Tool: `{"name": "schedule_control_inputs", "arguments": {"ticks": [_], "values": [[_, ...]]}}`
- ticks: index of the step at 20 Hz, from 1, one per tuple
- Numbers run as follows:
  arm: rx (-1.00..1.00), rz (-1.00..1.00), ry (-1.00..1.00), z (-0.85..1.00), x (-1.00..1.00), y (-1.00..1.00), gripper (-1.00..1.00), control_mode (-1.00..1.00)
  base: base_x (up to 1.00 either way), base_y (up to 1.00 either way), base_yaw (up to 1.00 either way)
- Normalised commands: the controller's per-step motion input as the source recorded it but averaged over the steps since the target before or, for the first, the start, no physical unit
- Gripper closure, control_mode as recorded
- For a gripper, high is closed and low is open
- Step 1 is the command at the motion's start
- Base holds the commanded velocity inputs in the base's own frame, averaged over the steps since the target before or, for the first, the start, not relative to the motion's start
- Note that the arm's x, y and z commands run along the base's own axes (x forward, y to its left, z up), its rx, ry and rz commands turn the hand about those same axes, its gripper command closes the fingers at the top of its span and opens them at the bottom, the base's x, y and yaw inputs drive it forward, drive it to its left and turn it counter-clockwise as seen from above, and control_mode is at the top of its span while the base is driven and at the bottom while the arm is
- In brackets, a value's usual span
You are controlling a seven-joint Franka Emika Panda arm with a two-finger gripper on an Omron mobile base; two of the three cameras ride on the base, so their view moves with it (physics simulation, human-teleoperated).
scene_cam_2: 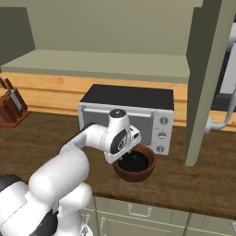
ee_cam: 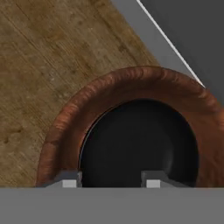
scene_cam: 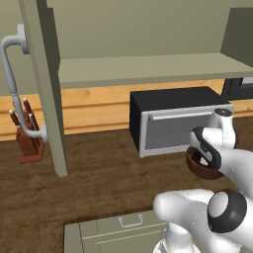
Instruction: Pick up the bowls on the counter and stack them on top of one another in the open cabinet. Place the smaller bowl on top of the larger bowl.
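A simulated kitchen: a dark brown wood-grain table runs beneath a lighter orange wood back panel, with a sage-green open cabinet above whose flat shelf lies bare and whose door, swung toward the camera, carries a long grey tubular handle. The larger bowl sits on the table directly in front of a boxy toaster oven of black top, grey metal face and three round knobs; the bowl is wide, deep and round, with a reddish-brown, streaked wooden-looking wall and rim. Nested inside it lies the smaller bowl, glossy black, its thin rim catching a pale highlight along the left in the hand view, so that the brown rim rings it all around. The gripper hangs just above the stacked pair, and its fingers stand apart over the near side of the black bowl, clasping nothing. The bowl's far edge lies close to the oven's front; open table spreads to its left and toward the front edge, where sage-green drawer fronts with small handles begin. A knife block of reddish wood stands well apart near the back panel. The cabinet door's lower edge hangs over the table to one side of the bowls.
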Motion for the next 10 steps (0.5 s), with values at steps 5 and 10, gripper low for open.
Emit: {"name": "schedule_control_inputs", "arguments": {"ticks": [5, 10], "values": [[0.00, 0.00, -0.22, 0.58, -0.39, 0.17, -1.00, -1.00, 0.00, 0.00, 0.00], [0.00, 0.00, -0.02, -0.01, -0.75, 0.64, -1.00, -1.00, 0.00, 0.00, 0.00]]}}
